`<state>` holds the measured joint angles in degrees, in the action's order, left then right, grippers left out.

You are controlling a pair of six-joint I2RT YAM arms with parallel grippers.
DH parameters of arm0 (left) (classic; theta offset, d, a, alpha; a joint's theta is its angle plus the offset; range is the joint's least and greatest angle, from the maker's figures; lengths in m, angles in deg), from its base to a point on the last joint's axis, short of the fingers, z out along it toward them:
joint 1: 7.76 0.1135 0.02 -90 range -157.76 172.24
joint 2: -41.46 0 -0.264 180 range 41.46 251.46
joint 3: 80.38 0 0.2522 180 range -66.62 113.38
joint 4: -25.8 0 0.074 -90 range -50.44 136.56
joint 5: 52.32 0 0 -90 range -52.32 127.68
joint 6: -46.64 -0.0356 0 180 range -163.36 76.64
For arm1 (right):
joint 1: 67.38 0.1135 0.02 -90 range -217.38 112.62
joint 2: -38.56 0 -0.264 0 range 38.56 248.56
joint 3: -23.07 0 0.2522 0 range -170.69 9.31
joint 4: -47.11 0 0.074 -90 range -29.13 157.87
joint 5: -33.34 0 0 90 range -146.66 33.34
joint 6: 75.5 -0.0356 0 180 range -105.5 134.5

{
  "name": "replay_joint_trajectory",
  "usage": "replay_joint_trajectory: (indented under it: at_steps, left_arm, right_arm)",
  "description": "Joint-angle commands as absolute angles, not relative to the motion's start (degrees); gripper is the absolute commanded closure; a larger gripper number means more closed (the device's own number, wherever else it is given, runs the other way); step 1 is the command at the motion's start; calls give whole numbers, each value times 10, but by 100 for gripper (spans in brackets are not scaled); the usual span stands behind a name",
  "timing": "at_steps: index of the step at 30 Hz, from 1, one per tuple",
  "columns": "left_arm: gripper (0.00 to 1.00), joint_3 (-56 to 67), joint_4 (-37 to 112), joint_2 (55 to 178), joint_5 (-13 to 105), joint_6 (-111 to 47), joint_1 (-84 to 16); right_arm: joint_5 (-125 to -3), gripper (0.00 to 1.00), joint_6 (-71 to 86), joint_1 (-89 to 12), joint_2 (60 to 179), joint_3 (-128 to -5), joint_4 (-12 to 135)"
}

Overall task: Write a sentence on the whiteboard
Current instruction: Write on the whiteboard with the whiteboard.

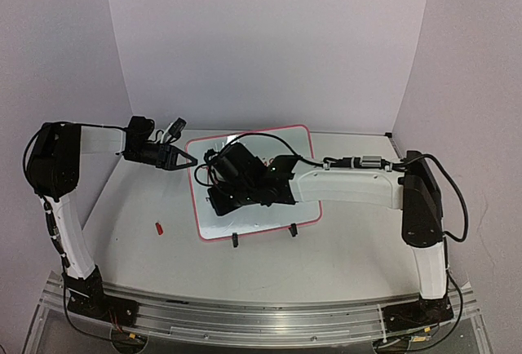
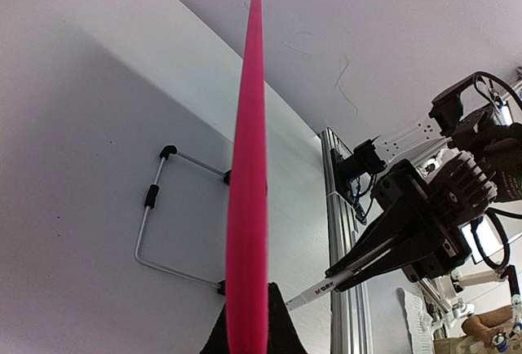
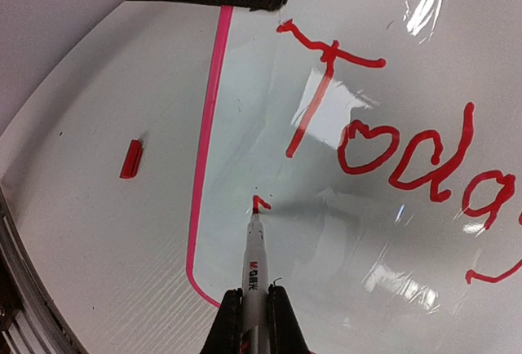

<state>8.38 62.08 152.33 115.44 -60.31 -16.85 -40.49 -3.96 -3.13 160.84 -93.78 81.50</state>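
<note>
Right claw grips marker near whiteboard edge | left claw clamps edge

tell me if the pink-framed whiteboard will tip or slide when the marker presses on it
Probably stiff: the glossy pink-framed whiteboard looks flat edge-on. It is thin, so likely light and apt to tip or slide on its thin wire stand under the red-tipped marker; the left jaws, shut on its rim, likely steady it.

One whiteboard, one marker, one left tool, one right tool, probably one red cap.
</note>
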Motion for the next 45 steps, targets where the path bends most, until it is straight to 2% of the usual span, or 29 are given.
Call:
replay_joint_trajectory:
  at_steps: [1,23,45]
  left_arm:
    - [100,83,627,1537,1102,-651,-190]
    - [100,80,628,1534,1100,-651,-190]
    - [100,81,628,1538,1100,-651,-190]
  right_arm:
    - [-409,100,-38,-34,1619,-950,852]
    - [-442,100,-80,-34,1612,-904,879]
    - [-455,100,-79,-29,1638,-957,870]
